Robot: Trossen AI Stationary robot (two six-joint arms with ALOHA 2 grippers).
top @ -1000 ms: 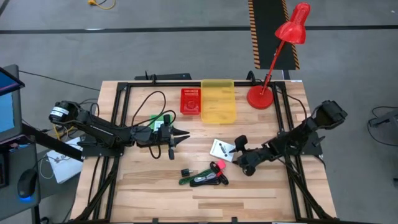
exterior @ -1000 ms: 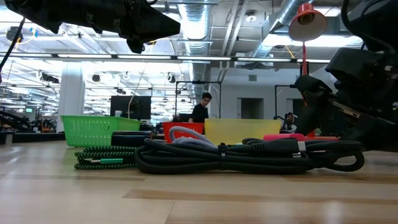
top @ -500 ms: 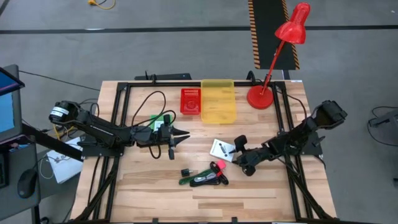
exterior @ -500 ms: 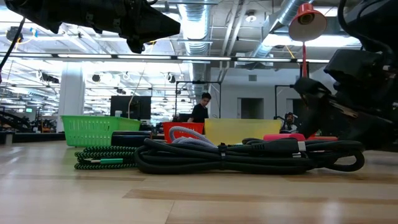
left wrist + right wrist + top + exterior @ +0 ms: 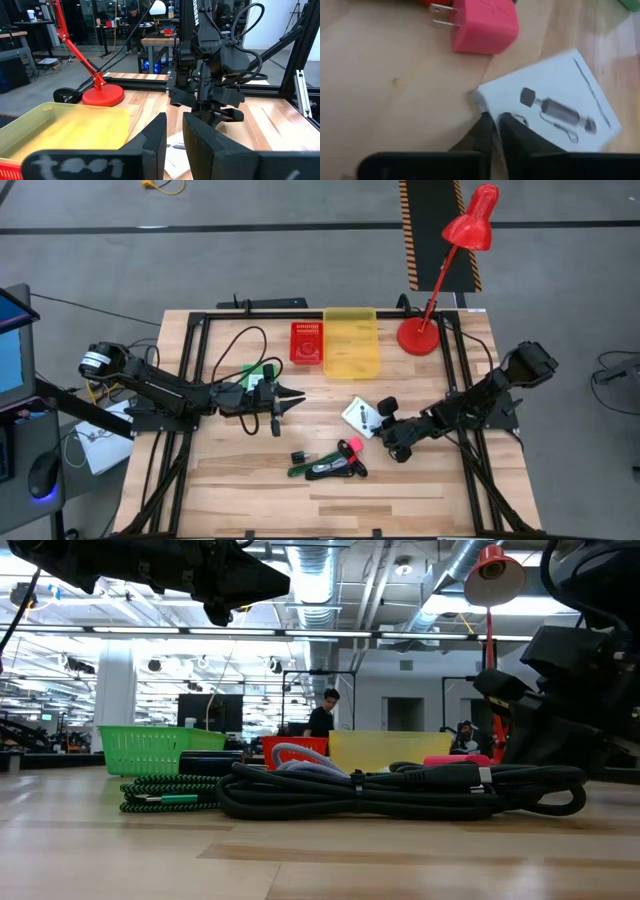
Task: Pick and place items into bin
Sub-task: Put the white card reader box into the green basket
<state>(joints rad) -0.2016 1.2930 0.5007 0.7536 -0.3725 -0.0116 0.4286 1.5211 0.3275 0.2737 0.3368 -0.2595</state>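
Note:
A white square packet with a black mark lies at mid-table, and my right gripper is shut on its right side. Nearer the front edge lie a pink plug, a coiled black cable, a green cable and a tiny black block. The yellow bin stands at the far middle. My left gripper hovers above the table left of the packet, with a narrow gap between its fingers and nothing in it. My right gripper pinches the packet's edge near one corner between its two fingers. The fingers come slanting down from the table's right side. Whether the packet is lifted off the wood, I cannot tell.
A small red bin stands next to the yellow one. A green basket sits under my left arm. A red desk lamp stands at the far right. Black frame rails run along both table sides. A person shows in the room beyond.
My right gripper has shut on the white packet. The packet has turned a little and shifted slightly toward the table's far edge.

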